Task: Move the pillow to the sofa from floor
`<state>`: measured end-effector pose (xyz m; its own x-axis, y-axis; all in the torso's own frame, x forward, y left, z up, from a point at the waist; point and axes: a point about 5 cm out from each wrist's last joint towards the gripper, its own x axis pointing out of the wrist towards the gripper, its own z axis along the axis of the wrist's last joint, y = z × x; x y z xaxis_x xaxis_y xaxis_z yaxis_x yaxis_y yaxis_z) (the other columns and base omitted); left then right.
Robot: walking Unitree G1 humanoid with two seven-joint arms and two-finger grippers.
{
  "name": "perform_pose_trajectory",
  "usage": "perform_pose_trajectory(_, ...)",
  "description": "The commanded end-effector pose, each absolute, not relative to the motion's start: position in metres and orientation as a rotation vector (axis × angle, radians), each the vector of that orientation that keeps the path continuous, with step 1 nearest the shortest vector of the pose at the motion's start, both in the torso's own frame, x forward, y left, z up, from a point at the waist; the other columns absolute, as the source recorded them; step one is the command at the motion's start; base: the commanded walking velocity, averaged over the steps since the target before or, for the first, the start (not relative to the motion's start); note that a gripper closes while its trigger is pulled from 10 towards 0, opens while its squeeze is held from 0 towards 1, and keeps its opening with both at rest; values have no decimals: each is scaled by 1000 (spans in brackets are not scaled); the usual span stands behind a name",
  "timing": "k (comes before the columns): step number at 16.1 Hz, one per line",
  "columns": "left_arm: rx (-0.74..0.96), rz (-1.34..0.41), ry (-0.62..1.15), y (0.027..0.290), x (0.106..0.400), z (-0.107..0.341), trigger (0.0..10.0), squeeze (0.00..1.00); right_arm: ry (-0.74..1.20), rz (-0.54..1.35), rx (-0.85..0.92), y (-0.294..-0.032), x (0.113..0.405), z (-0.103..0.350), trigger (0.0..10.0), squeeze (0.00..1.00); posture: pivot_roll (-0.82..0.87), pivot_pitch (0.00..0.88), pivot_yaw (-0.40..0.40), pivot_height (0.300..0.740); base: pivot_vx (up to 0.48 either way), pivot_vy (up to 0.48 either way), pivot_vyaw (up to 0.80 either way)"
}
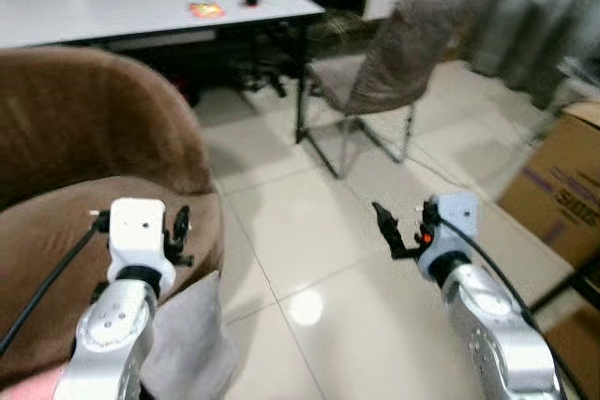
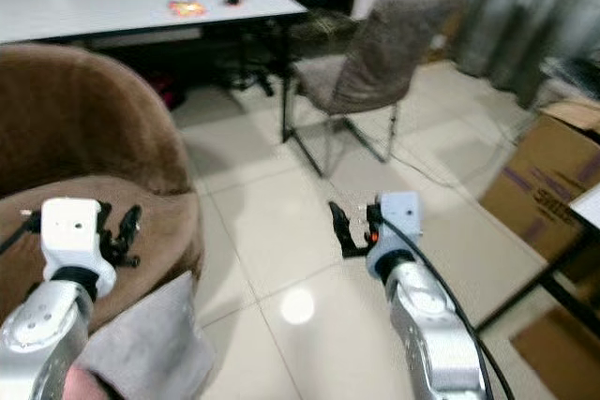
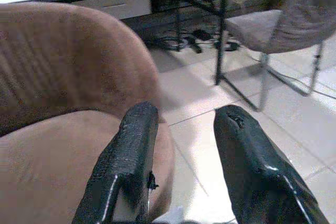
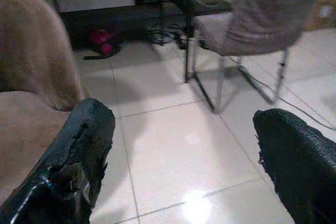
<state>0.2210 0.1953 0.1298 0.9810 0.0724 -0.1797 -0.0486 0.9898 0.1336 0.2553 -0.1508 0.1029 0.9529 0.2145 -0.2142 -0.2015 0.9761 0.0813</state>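
Tiled floor (image 1: pixel 309 259), brown sofa (image 1: pixel 84 156). Grey pillow (image 1: pixel 187 344) leans on sofa base. Left gripper (image 3: pixel 181 145) parted, empty; right gripper (image 4: pixel 184 171) wide. Cardboard box (image 1: pixel 562 185) print blurred, possibly purple, unreadable.

Brown cardboard box (image 1: pixel 562 185), at the robot's right on the floor: dark purple printing on its side, too blurred to read. No other text legible.
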Motion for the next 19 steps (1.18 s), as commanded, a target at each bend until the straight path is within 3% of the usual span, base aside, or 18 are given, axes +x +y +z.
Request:
perform_pose_trajectory(1,123,70,181,197,220,130,10000,0,209,255,63,-143,258,105,10000,1000,5,0,-32,740,0,0,0)
perform_pose_trajectory(5,97,40,193,195,217,131,10000,0,233,314,61,-130,256,103,10000,1000,2,0,-38,740,0,0,708)
perform_pose_trajectory(15,163,53,98,197,223,137,10000,0,209,198,40,-143,259,99,10000,1000,11,0,-40,740,0,0,800)
perform_pose_trajectory(19,141,53,103,199,222,134,10000,0,223,142,81,-147,257,98,10000,1000,3,0,-32,740,124,0,0)
